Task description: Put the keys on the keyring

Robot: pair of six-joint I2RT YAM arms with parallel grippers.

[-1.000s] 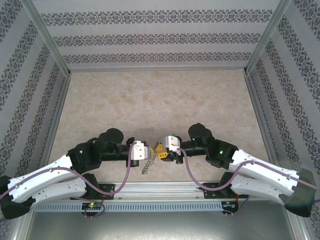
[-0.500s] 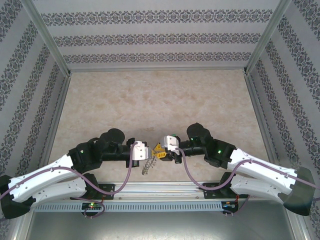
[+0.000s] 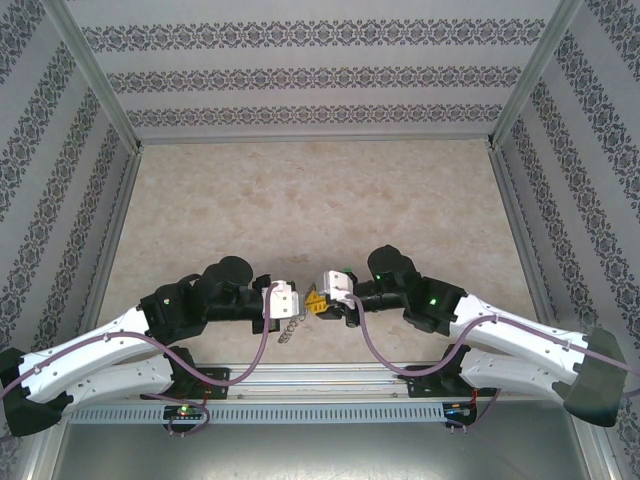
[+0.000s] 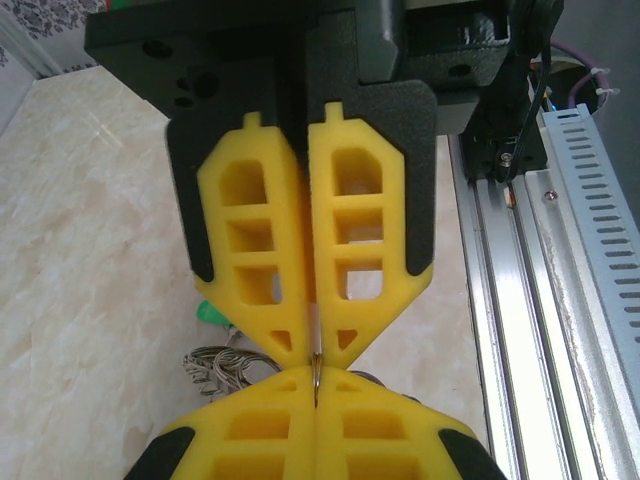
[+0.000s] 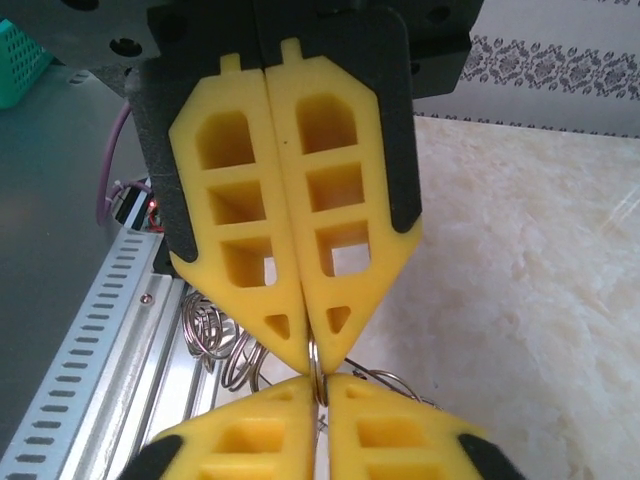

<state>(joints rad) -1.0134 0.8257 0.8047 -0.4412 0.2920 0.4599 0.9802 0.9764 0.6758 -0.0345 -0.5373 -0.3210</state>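
Note:
The keyring (image 4: 316,374) stands edge-on as a thin metal ring, pinched between two pairs of yellow fingertips that meet tip to tip. My left gripper (image 4: 316,385) comes in from the bottom of the left wrist view and is shut on the ring. My right gripper (image 5: 320,392) is also shut on the ring (image 5: 318,368). The ring's wire loops (image 4: 215,366) hang to one side, and the key's green head (image 4: 209,313) shows just beyond them. In the top view the grippers meet near the table's front edge (image 3: 308,304), with the loops (image 3: 288,331) dangling below.
An aluminium rail with a slotted cable duct (image 3: 300,385) runs along the near edge, right under the grippers. The beige marble-pattern table (image 3: 320,200) stretches away behind them, closed in by patterned walls (image 3: 320,80) and frame posts (image 3: 95,90).
The right gripper has closed onto the ring. The right wrist has shifted slightly left, the left one slightly right and away from the rail, the loops swinging with them.

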